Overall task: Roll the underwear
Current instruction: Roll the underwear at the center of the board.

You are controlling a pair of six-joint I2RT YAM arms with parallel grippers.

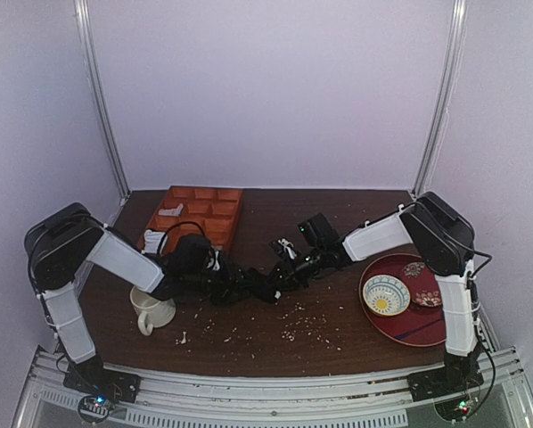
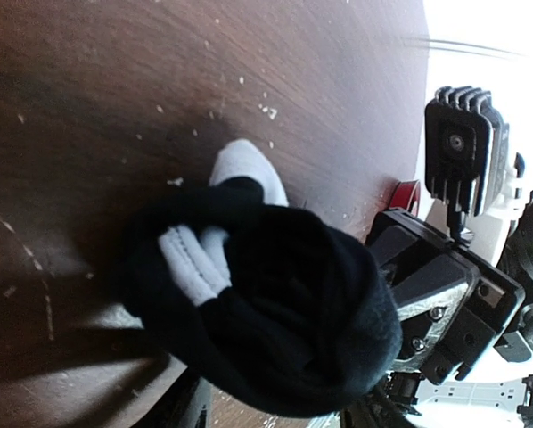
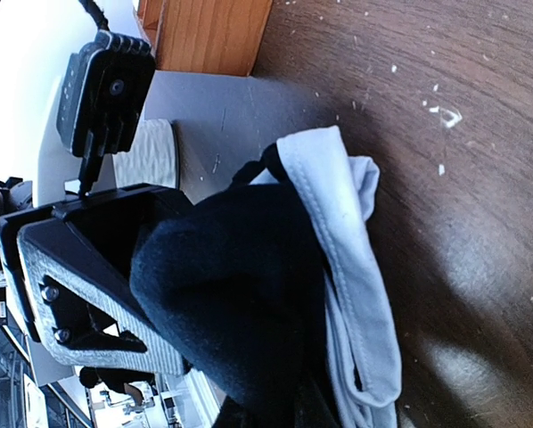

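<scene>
On the dark wooden table (image 1: 338,343) we see everything arranged around one landmark, the black underwear (image 1: 235,283) bunched near its middle. Largest are the two arms: the left arm (image 1: 115,259) reaches in from the underwear's left, the right arm (image 1: 387,236) from its right. Behind and left of the underwear sits an orange compartment tray (image 1: 200,214). Well to its right lies a red plate (image 1: 407,308) holding a patterned bowl (image 1: 386,294). Near its left, toward the front edge, stands a cream mug (image 1: 151,310). Pale crumbs (image 1: 293,325) are scattered in front of it.

The left gripper (image 1: 215,278) and right gripper (image 1: 284,272) meet at the fabric from opposite sides. In the left wrist view, the underwear (image 2: 266,312) is a rolled black bundle with white edging, resting on the table. In the right wrist view, the underwear (image 3: 249,294) covers the fingers. We cannot tell how either pair of jaws stands, as cloth hides them.
</scene>
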